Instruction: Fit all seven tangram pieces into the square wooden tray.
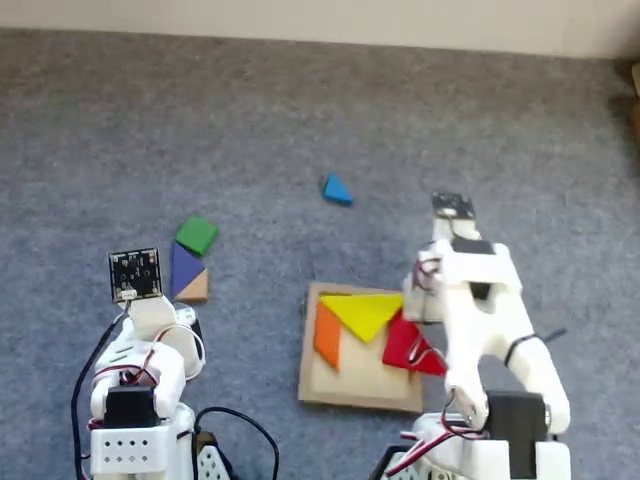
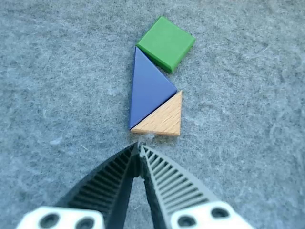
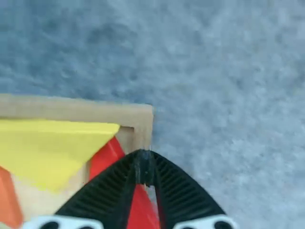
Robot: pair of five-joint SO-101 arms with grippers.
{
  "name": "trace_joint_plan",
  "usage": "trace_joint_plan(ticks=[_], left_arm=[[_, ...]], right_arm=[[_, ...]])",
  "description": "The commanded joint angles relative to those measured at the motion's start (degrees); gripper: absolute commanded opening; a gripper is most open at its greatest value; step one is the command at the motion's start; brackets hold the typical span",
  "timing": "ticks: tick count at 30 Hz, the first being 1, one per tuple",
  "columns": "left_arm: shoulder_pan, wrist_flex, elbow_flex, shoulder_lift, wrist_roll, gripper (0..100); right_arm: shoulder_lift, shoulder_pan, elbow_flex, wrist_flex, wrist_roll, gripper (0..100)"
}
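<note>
Your left gripper (image 2: 139,149): jaws pinched together, empty, tips just short of wooden triangle (image 2: 162,119). Touching beyond it: dark blue triangle (image 2: 148,90), then green square (image 2: 166,43).

Your right gripper (image 3: 144,166): jaws closed, nothing between, above tray (image 3: 138,117) corner and red piece (image 3: 107,155). Yellow triangle (image 3: 52,148) and orange piece (image 1: 327,335) in tray. Light blue triangle (image 1: 337,189) well apart on carpet (image 1: 300,120).

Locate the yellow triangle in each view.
High view: yellow triangle at the tray's far edge, beside the orange piece and red piece.
Right wrist view: yellow triangle against the tray rim, beside the red piece.
Left wrist view: faces the green square instead.
Shared landmark: the red piece.
</note>
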Motion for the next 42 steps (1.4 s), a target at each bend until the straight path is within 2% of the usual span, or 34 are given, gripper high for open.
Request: trace_joint_plan(ticks=[1,7,16,21,24,35,42], left_arm=[[-0.84,0.09,1.19,-0.13,-0.35,0],[-0.84,0.09,1.19,-0.13,-0.35,0],[-0.84,0.09,1.19,-0.13,-0.35,0],[-0.84,0.09,1.19,-0.13,-0.35,0],[-0.84,0.09,1.19,-0.13,-0.35,0],[-0.84,0.09,1.19,-0.13,-0.35,0],[-0.84,0.09,1.19,-0.13,-0.35,0]], right_arm=[[-0.04,-5.85,-5.76,-1.63,-2.11,0.8],[-0.75,-8.04,-7.87,-5.76,-3.52,0.8],[-9.54,-4.7,-7.52,2.24,-2.9,0.7],[-11.47,2.15,-7.43,6.2,6.07,0.7],[-11.38,4.35,-4.53,5.93,8.09,0.7],[-11.47,3.21,5.23,6.29,9.76,0.8],[-12.0,-4.88,10.51,7.6,9.67,0.8]])
